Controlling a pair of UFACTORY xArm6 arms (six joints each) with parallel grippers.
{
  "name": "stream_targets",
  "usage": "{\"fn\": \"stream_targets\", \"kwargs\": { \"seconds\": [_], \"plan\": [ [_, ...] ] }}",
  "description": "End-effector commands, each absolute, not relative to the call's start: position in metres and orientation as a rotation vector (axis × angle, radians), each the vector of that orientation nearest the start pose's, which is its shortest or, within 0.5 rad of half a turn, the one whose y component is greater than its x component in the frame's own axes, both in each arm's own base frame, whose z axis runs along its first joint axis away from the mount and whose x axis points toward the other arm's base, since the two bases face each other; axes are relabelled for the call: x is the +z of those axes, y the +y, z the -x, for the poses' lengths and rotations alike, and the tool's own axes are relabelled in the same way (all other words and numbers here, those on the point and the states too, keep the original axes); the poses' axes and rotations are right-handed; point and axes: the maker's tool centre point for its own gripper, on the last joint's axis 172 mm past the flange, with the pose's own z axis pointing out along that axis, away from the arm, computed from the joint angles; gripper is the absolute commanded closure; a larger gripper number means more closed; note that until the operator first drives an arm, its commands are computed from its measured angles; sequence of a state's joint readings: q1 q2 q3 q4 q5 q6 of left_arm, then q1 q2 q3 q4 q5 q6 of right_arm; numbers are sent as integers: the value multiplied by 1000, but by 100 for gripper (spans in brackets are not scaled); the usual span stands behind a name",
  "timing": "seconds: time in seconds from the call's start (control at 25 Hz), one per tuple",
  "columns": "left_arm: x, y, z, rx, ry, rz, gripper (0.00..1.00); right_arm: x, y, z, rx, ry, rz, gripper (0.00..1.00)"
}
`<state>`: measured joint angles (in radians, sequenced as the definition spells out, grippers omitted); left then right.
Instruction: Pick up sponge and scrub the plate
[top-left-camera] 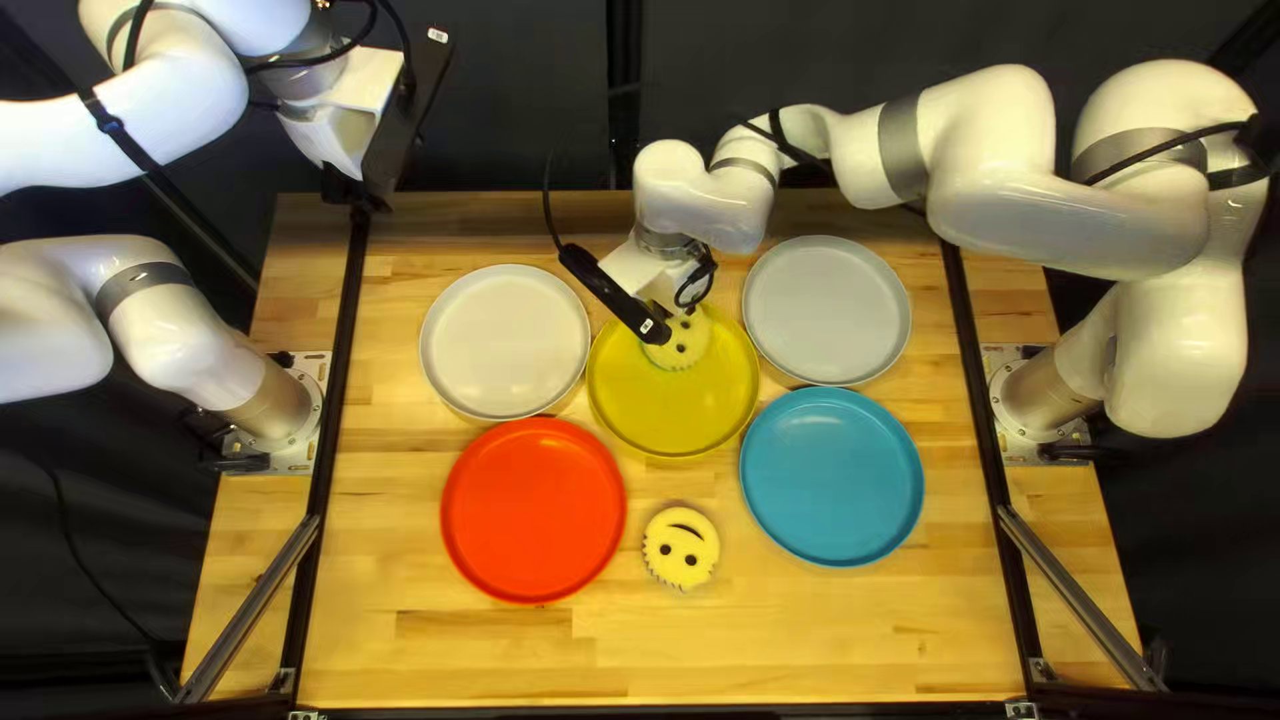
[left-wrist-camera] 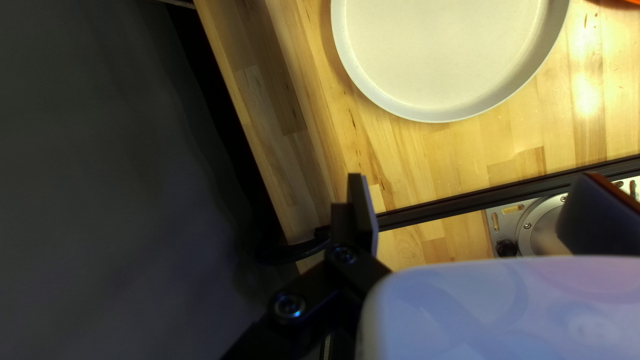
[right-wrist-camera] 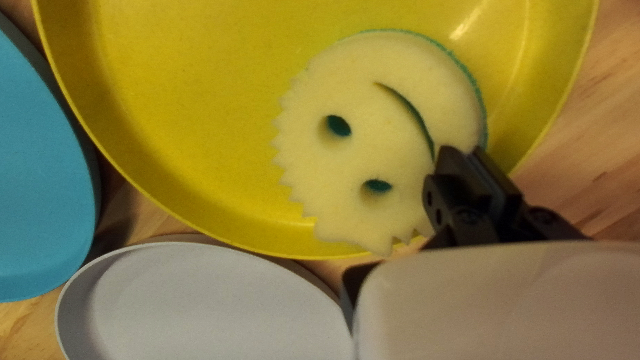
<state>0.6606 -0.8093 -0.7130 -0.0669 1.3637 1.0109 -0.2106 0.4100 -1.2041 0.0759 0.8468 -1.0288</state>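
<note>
Sponge [top-left-camera: 686, 344], round, of yellow foam with a toothed edge, green backing and a cut-out smiling face: sits over the 12 o'clock part of the shiny, round yellow plate [top-left-camera: 667, 420]. Work above a pale, striped wooden table [top-left-camera: 440, 660]. Reach in past the far edge with the white, jointed right arm [top-left-camera: 987, 160], based at the table's 3 o'clock side; raise the white, jointed left arm [top-left-camera: 174, 114], based at 9 o'clock.

Around the yellow plate, see four more round ones: a red plate [top-left-camera: 534, 510] between 7 and 8 o'clock, a blue plate [top-left-camera: 831, 476] at 4, a cream plate [top-left-camera: 504, 342] between 9 and 10, and a pale grey plate [top-left-camera: 827, 310] at 2. Hold the black left gripper [top-left-camera: 387, 154] up near the table's 11 o'clock corner, fingers spread wide, gripping nothing, with the cream plate ahead of it.

Pinch the sponge by its edge in the black right gripper [top-left-camera: 651, 328], fingers close together on its two faces. Cannot tell whether the foam touches the plate. Spot a second yellow smiley sponge [top-left-camera: 682, 548] flat on the wood, at 6 o'clock from the yellow plate.
</note>
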Motion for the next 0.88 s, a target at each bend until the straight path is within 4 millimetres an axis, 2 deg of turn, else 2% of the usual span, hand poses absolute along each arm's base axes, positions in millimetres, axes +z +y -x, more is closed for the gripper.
{"fn": "stream_targets", "kwargs": {
  "seconds": [0.04,0.24,0.32,0.48,0.72,0.88],
  "plan": [
    [310,168,-243,-239,520,3015,0,53,-68,-499,3,-1186,2842,100],
    [310,168,-243,-239,520,3015,0,51,-42,-481,8,-1242,2832,100],
    [310,168,-243,-239,520,3015,0,52,-39,-478,7,-1262,2829,100],
    [310,168,-243,-239,520,3015,0,49,-58,-484,5,-1264,2828,100],
    [310,168,-243,-239,520,3015,0,42,-102,-506,-2,-1215,2812,100],
    [310,168,-243,-239,520,3015,0,46,-115,-518,-3,-1180,2805,100]
  ]
}}
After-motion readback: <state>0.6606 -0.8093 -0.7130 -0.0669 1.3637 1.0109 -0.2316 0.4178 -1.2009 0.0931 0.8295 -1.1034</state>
